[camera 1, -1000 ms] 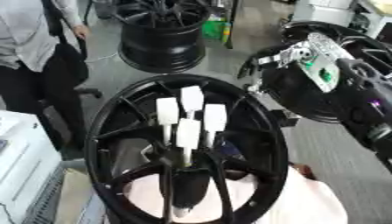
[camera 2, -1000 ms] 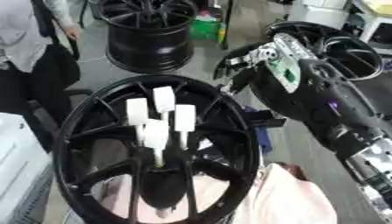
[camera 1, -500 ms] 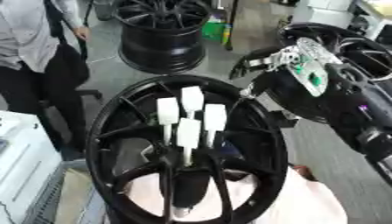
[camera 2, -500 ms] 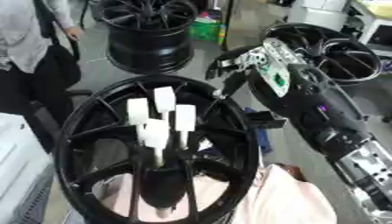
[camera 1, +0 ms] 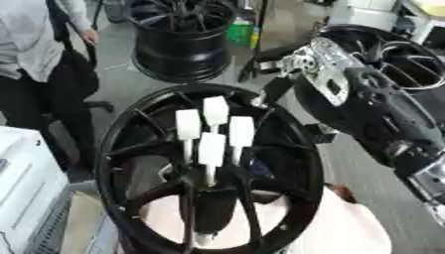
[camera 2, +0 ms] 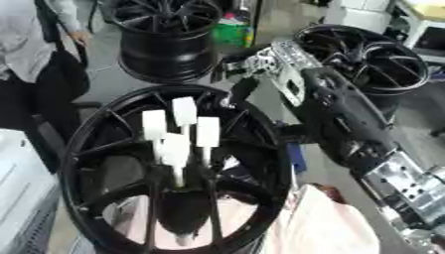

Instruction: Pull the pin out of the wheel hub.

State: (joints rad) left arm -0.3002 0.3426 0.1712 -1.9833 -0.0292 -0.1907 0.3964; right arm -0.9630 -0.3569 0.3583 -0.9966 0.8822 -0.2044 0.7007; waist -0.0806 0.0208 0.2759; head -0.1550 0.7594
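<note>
A: Where are the pins (camera 1: 211, 134) sitting?

B: Four white, flat-topped pins are standing upright in the centre of the black wheel hub (camera 1: 117, 149), below and to the left of the right hand (camera 2: 252, 67). Their lower ends are disappearing among the dark spokes, so how they are seated is hard to make out.

A: What is the right hand doing?

B: It is hovering above the hub's upper right rim, apart from the pins and touching none of them. The forearm is slanting up from the lower right side, black with silver plates near the wrist. Dark fingers are pointing left and downward, but they are blurring into the rim behind, so I cannot tell whether they are straight or curled.

A: And the left hand?

B: It is showing in neither view.

A: What is lying around the hub?

B: A pale pink cloth (camera 1: 343, 233) is lying under the hub's lower edge, cut off by the bottom border. Beyond the hand, a second black wheel (camera 1: 178, 42) is standing on the grey floor, and a third wheel (camera 2: 374, 57) is partly hiding behind the forearm.
</note>
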